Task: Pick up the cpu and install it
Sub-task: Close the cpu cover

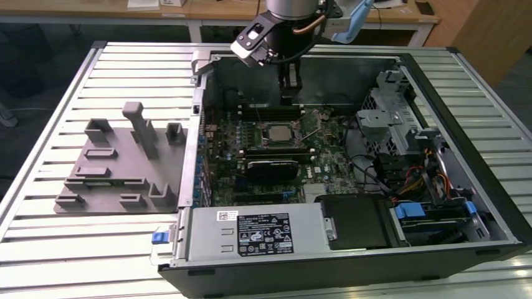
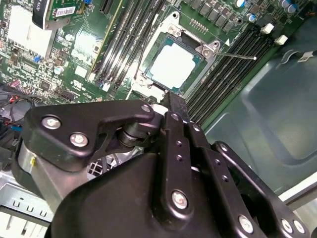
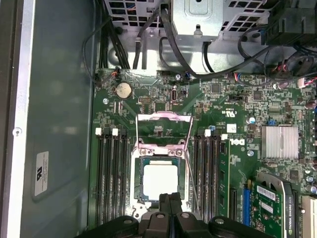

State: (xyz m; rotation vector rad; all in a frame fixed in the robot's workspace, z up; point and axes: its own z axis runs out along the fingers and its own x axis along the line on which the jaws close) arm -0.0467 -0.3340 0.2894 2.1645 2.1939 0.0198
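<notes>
The cpu (image 3: 159, 179) lies flat in the motherboard socket, its silver top facing up; it also appears as the cpu (image 2: 173, 64) and the cpu (image 1: 275, 132). The socket's metal load plate (image 3: 163, 130) is folded back open, and the thin lever (image 2: 237, 55) sticks out to the side. My gripper (image 3: 170, 197) hangs above the socket's edge with its black fingers pressed together, shut and holding nothing. In the exterior view the gripper (image 1: 289, 98) sits over the back of the open computer case, just beyond the cpu.
Memory slots (image 3: 110, 173) flank the socket on both sides. A graphics card (image 3: 270, 203) and a finned heatsink (image 3: 280, 141) lie nearby. The case holds a drive cage (image 1: 390, 112), cables and a power supply (image 1: 258, 233). A grey fixture tray (image 1: 116, 168) stands on the exterior view's left.
</notes>
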